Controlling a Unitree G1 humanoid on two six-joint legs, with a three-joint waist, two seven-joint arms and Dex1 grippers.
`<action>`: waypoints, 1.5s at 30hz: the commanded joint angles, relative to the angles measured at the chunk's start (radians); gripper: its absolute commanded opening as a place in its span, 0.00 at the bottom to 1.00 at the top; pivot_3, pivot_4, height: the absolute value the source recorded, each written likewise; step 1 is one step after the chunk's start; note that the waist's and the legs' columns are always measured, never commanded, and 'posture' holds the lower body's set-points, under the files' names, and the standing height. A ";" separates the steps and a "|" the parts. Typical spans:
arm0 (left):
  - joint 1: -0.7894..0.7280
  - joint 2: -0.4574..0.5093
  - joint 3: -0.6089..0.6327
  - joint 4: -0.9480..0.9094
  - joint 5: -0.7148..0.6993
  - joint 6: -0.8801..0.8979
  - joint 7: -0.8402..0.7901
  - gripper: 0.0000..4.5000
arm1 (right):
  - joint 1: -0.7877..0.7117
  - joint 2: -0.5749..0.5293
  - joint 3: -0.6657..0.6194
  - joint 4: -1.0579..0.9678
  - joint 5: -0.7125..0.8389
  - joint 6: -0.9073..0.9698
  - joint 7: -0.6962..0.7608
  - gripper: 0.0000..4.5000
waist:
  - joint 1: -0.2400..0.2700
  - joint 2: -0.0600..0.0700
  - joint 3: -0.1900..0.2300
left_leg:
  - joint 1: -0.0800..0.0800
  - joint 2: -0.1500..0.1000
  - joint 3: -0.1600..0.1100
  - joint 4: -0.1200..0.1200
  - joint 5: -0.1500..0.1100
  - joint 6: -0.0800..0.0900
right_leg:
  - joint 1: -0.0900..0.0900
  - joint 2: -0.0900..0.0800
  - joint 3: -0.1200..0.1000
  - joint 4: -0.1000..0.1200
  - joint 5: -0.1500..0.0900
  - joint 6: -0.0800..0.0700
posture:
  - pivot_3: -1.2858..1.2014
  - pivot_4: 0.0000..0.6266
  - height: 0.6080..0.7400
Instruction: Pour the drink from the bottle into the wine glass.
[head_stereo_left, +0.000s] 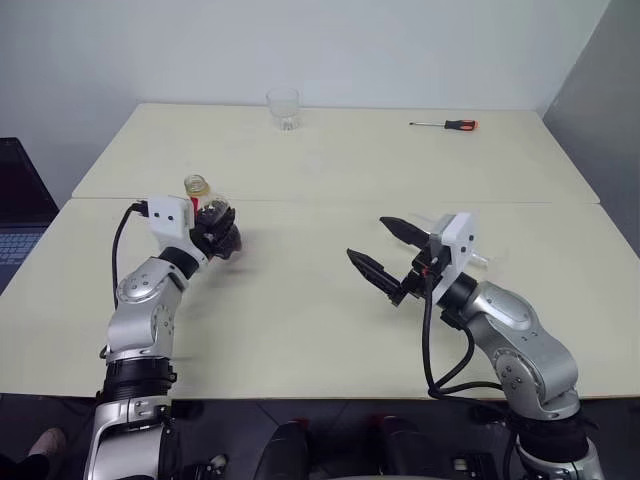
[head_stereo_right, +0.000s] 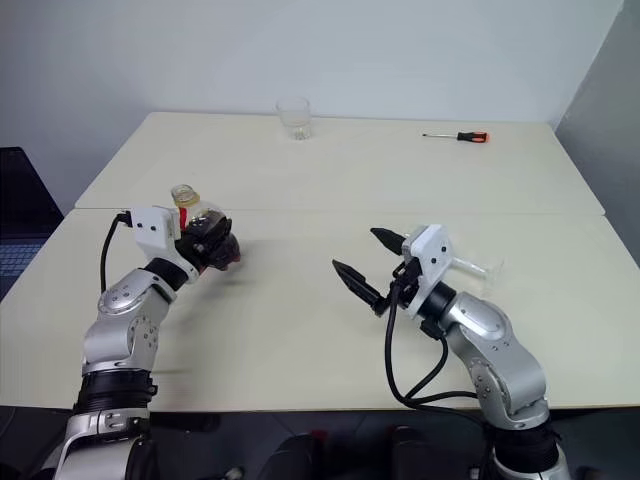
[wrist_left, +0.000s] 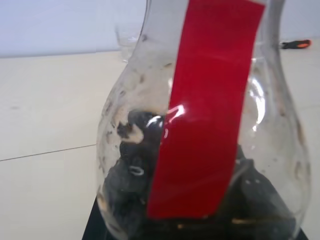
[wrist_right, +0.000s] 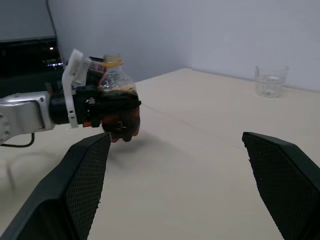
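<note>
Fingers of the left gripper (head_stereo_right: 215, 243) clench the upright bottle (wrist_right: 114, 85) of dark drink (wrist_right: 117, 95) near the table's (head_stereo_left: 330, 160) left edge, while the right gripper (head_stereo_left: 388, 250) gapes empty mid-table, the wine glass (head_stereo_right: 472, 267) lying behind it.

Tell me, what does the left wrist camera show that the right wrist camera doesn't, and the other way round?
Left wrist view: a close look into the bottle, with its red label strip, the dark drink pooled low inside, and a screwdriver far back. Right wrist view: the left gripper closed on that bottle, and the right gripper spread wide and empty. Both share the bottle, the clear tumbler and the pale table.
</note>
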 joint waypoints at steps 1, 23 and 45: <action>-0.070 0.035 0.053 0.066 0.013 -0.077 0.033 0.33 | -0.042 0.002 0.025 0.007 0.020 -0.047 0.049 0.99 | -0.001 0.000 0.000 | 0.000 0.000 0.000 0.000 0.000 0.000 | 0.000 0.000 0.000 0.000 0.000 0.000 | 0.52 0.24 1.00; -0.225 -0.032 0.032 0.350 0.009 -0.220 0.001 0.33 | -0.157 0.089 0.138 0.247 -0.108 -0.171 0.062 0.99 | -0.002 -0.001 -0.001 | 0.000 0.000 -0.001 0.001 0.000 0.000 | 0.000 -0.001 -0.002 0.001 0.000 0.000 | 0.52 0.24 1.00; -0.281 -0.039 0.002 0.495 0.084 -0.279 0.022 0.33 | -0.213 0.111 0.110 0.326 -0.128 -0.195 0.029 0.99 | -0.004 -0.001 -0.001 | 0.000 -0.001 -0.001 0.001 0.000 0.000 | -0.002 -0.001 -0.002 0.006 0.000 0.000 | 0.52 0.24 1.00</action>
